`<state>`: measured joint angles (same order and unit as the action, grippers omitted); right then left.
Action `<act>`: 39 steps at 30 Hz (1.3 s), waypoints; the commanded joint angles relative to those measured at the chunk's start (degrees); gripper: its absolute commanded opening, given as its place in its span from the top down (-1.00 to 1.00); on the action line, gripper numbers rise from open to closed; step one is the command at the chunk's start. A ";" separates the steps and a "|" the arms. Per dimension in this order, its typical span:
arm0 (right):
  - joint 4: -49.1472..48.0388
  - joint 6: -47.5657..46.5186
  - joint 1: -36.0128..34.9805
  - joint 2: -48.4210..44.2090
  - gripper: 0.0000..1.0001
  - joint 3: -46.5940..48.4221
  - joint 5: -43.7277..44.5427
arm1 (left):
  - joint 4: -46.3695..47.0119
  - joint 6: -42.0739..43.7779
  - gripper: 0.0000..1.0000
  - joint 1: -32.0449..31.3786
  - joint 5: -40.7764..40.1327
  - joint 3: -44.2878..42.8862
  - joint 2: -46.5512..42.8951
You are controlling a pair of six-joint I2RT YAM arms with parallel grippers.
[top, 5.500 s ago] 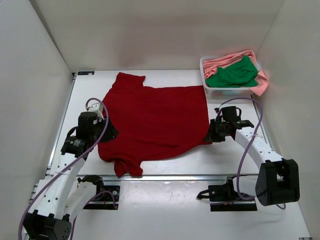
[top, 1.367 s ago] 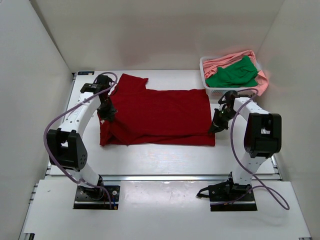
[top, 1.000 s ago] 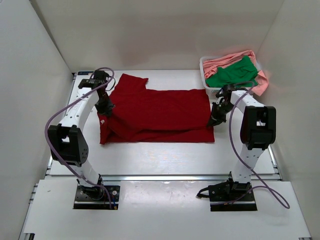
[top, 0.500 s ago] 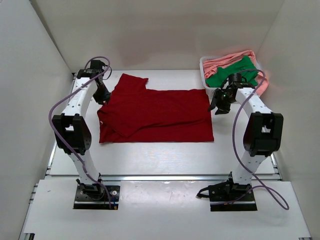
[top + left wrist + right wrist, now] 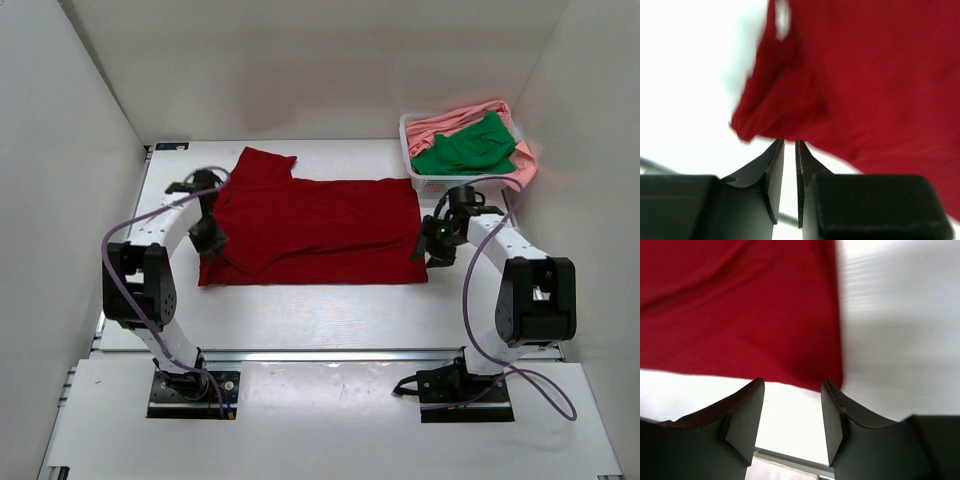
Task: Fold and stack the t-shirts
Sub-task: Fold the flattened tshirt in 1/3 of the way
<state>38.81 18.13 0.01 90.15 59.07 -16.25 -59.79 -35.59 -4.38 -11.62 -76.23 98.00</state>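
The worktop (image 5: 300, 320) carries the dark red t-shirt (image 5: 320, 225) at its middle, lying as a flat, wide band with one sleeve out at the back left. The white basket (image 5: 452, 185) in the back right corner holds the green t-shirt (image 5: 465, 148) and the pink t-shirt (image 5: 445, 122).

The next fold looks due. For a clean one, take each end of the band low, pinch every layer at the near corners, and lift both ends evenly so the cloth doesn't skew.

Your left arm (image 5: 150, 232) bends in to the shirt's left edge and your right arm (image 5: 497, 238) to its near right corner, both wrists tipped down. The right claw (image 5: 792, 382) stands moderately wide and empty, just off the hem. The left claw (image 5: 789, 142) is narrow, a slit, gripping nothing.
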 commanded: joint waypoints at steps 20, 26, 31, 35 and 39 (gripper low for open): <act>-4.45 2.43 -13.28 2.23 0.08 -13.52 4.57 | -0.77 4.31 0.82 -16.00 -10.45 19.61 5.03; 2.75 3.66 -13.28 -5.59 0.08 -20.47 3.33 | -1.73 1.67 0.85 -15.31 -3.16 29.90 -8.23; 13.54 5.25 -15.73 -12.79 0.09 -19.97 3.33 | -6.56 0.70 0.84 -15.13 -1.66 28.34 -15.19; 19.10 5.16 -14.17 -15.70 0.09 -12.86 2.81 | -12.18 0.26 0.73 -13.99 -2.44 16.94 -16.70; 19.03 2.88 -9.16 -16.06 0.09 -6.53 1.75 | -13.95 1.49 0.67 -10.57 -1.66 2.79 -14.34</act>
<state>55.72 22.41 -11.97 75.68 47.55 -14.50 -71.90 -34.09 -17.41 -13.82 -65.17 84.12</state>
